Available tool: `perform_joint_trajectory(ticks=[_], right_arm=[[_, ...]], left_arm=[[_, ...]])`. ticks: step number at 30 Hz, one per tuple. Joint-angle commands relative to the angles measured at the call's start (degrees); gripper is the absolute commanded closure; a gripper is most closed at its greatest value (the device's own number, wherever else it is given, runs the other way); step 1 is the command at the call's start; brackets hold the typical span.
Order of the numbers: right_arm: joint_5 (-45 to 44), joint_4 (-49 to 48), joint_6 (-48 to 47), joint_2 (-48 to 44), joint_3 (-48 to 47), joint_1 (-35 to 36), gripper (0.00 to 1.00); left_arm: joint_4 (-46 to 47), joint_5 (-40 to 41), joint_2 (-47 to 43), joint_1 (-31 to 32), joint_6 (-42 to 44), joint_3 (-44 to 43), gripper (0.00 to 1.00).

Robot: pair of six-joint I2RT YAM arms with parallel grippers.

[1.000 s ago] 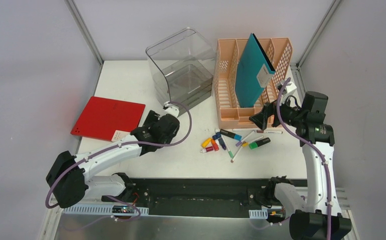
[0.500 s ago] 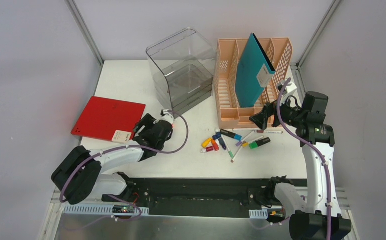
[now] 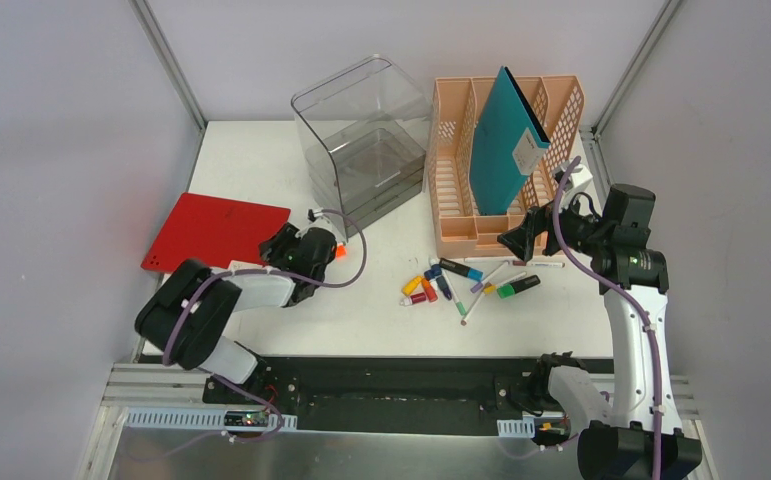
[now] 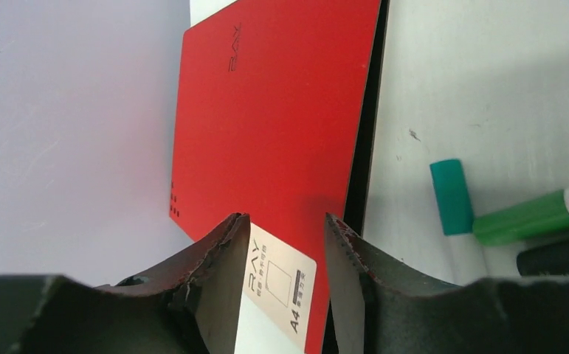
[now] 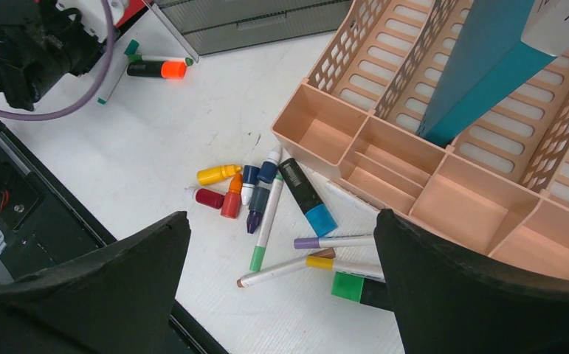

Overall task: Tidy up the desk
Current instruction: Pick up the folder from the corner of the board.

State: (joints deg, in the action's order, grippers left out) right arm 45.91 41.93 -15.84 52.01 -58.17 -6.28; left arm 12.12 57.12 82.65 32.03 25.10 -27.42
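Observation:
The desk (image 3: pixel 261 160) is a white tabletop. A red folder (image 3: pixel 216 235) lies flat at its left edge, partly overhanging. My left gripper (image 3: pixel 273 258) is at the folder's near right corner. In the left wrist view its jaws (image 4: pixel 285 236) stand partly open, with the red folder (image 4: pixel 274 125) and its white A4 label (image 4: pixel 285 284) showing between them. My right gripper (image 3: pixel 511 240) hovers wide open in front of the peach file rack (image 3: pixel 501 230). In the right wrist view it (image 5: pixel 281 217) hangs above scattered pens (image 5: pixel 266 199) and holds nothing.
A clear drawer box (image 3: pixel 366 135) stands at the back centre. A teal folder (image 3: pixel 506 140) stands upright in the rack. Several markers and crayons (image 3: pixel 461 280) lie at centre front. An orange-capped marker (image 3: pixel 339 250) and green ones (image 4: pixel 532 217) lie beside the left gripper.
My left arm has swung left to the red folder's corner and its jaws have narrowed. An orange marker cap it covered now shows. The right arm has not moved.

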Motion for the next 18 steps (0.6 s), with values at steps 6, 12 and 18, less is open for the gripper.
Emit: perform_joint_trajectory(ticks=[6,12,18], right_arm=[[0.4,-0.4,-0.9,-1.7,-0.7,0.8,0.01],[-0.5,-0.3,-1.1,-1.8,-0.8,1.2,0.01],[-0.6,-0.4,-1.2,-1.8,-0.9,1.7,0.01]], left_arm=[[15.0,6.0,12.7,-0.7,10.1,-1.7,0.57],[11.4,3.4,13.9,-0.8,8.9,-2.7,0.58],[14.8,4.9,19.5,-1.1,11.8,-3.6,0.59]])
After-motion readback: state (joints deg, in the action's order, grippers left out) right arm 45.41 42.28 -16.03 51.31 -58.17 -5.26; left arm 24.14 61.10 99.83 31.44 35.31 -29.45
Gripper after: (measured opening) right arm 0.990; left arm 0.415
